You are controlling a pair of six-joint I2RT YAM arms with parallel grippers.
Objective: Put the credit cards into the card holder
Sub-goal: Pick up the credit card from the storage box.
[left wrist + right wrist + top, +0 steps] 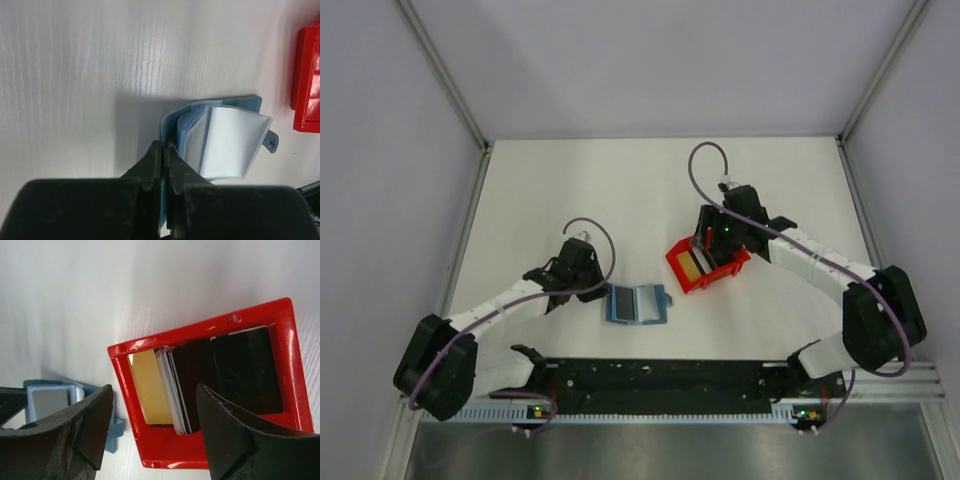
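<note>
Currently judged at the pick-up stage, with no card visibly seated in the card holder [635,303]. Found the right gripper [154,390] spread wide and empty, poised over the red bin [200,330] and straddling the leaning stack of credit cards [182,385] as seen from the wrist. Noted a gold card [147,385] at the exposed end of the stack and a black card [245,370] lying flatter toward the opposite wall. Found the left gripper [163,146] clamped tight on the raised teal cover of the card holder, keeping the wallet open on the bench [620,190], near the bin but not touching, with a clear pocket leaf [232,142] fanned upward. Recommended: descend squarely, set one finger behind a single outermost card and the other in front, and avoid bracketing the whole stack. Close gently on the top edge only; expect thin, slippery plastic prone to clinging to neighbours. Lift straight up clear of the bin rim before travelling. Leave the left grip as is, to present the pocket mouth. Cannot confirm the card count or the openness of the pocket mouth from these views.
</note>
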